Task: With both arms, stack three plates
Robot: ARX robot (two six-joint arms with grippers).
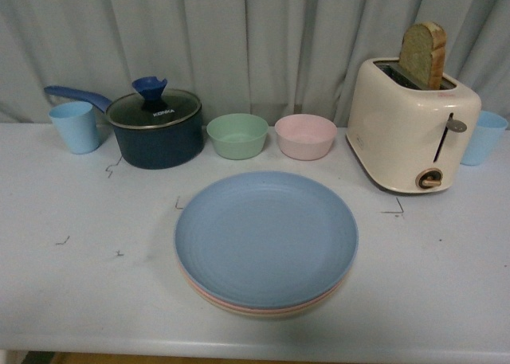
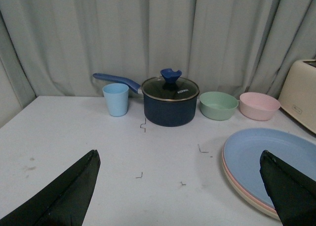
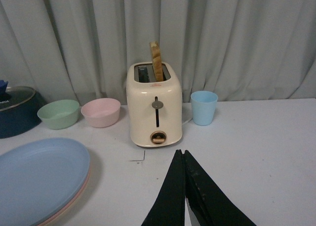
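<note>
Pale table (image 1: 64,300) before grey curtain: blue plate (image 1: 265,236) tops the beige and pink ones just in front of the green bowl (image 1: 237,135), stack looks finished, so left gripper (image 2: 180,186) gapes empty, right gripper (image 3: 185,186) pinched closed, empty.

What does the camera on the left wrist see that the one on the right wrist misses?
Only the left wrist view shows the left blue cup, the whole lidded saucepan and the open left gripper. Only the right wrist view shows the whole toaster with its bread slice, the right blue cup and the shut right gripper. Both show the green bowl, the pink bowl and the plate stack, blue plate on top.
</note>
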